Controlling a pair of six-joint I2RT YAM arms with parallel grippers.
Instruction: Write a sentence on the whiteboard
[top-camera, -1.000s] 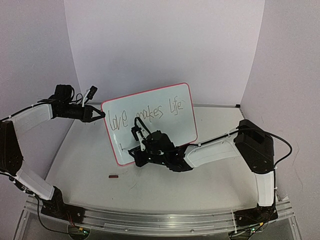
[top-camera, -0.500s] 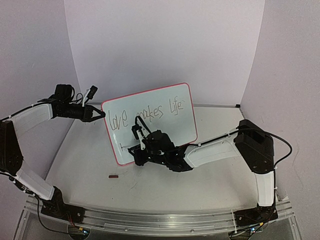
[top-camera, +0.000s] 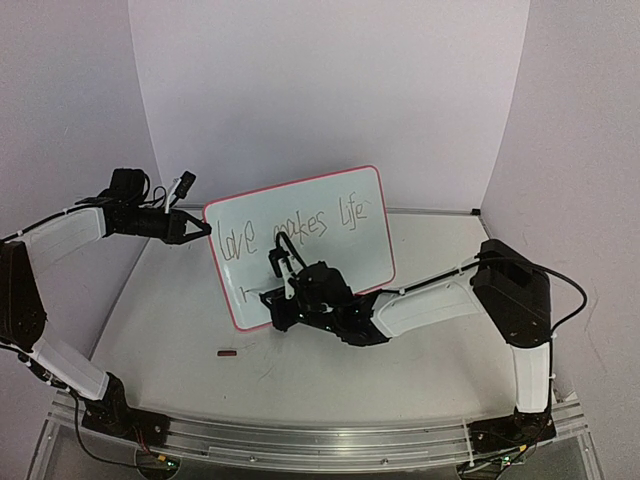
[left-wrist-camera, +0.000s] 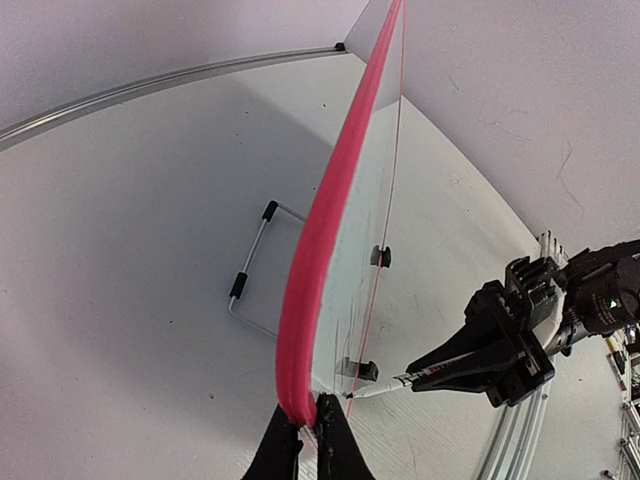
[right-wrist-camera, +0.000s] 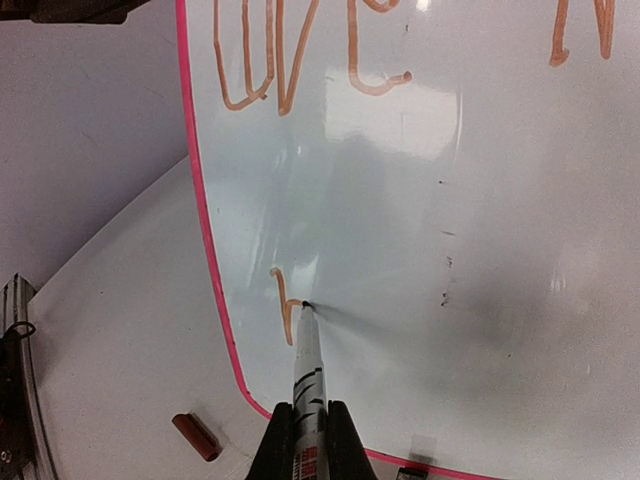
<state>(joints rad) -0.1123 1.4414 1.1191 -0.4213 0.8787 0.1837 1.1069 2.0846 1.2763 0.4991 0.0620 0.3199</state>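
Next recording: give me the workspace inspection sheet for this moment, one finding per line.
Surface: white table, no spills seen.
Job's things: whiteboard upright; sentence reads "love makes life", second line barely begun; marker tip on the board.
Clutter: small brown piece on the table before the board.
Grippers: left gripper shut on the whiteboard's pink edge; right gripper shut on the marker.
Cables: black cable loops off the right arm, clear of the board.
Surroundings: white backdrop; wire stand behind the board.

Glossy white rectangular board with thin pink frame (top-camera: 360, 250) stands mid white counter (top-camera: 170, 320), blocking front-to-back passage. White right arm (top-camera: 420, 305) lies across its lower front. Room near-left, bar small dark-red cap (top-camera: 227, 352).
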